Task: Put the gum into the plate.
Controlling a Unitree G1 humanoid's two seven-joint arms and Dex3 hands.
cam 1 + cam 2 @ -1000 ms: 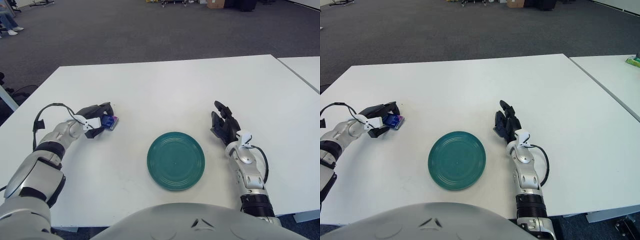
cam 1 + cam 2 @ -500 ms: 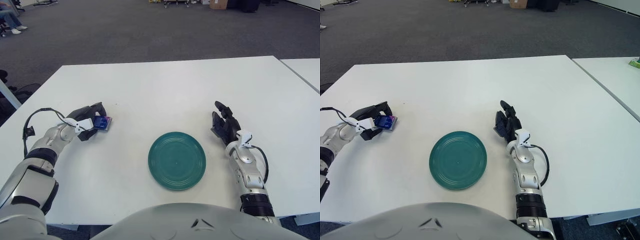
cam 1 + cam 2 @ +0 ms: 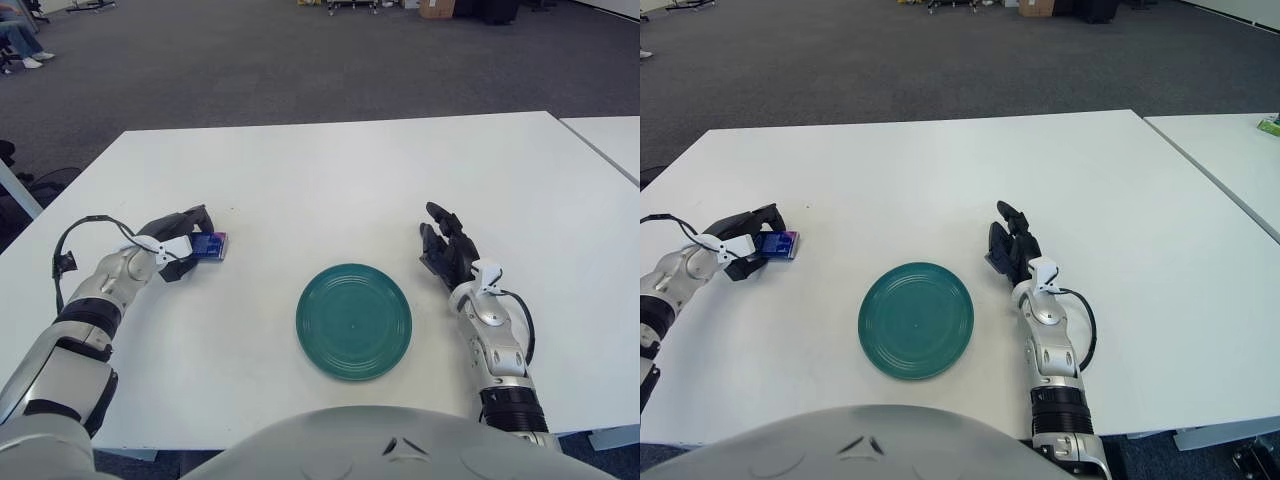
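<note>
One gum (image 3: 209, 245) in left robot hand (image 3: 178, 246), table (image 3: 330, 170) left.

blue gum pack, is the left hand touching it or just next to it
Touching. In the left eye view the left hand has its dark fingers closed around the small blue gum pack, with no gap between them.

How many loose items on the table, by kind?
Gum pack: 1, blue, gripped by the left hand at the table's left side
Plate: 1, green, nothing on it, near the front edge
Total: 2
The right hand rests open beside the plate, holding nothing.
</note>
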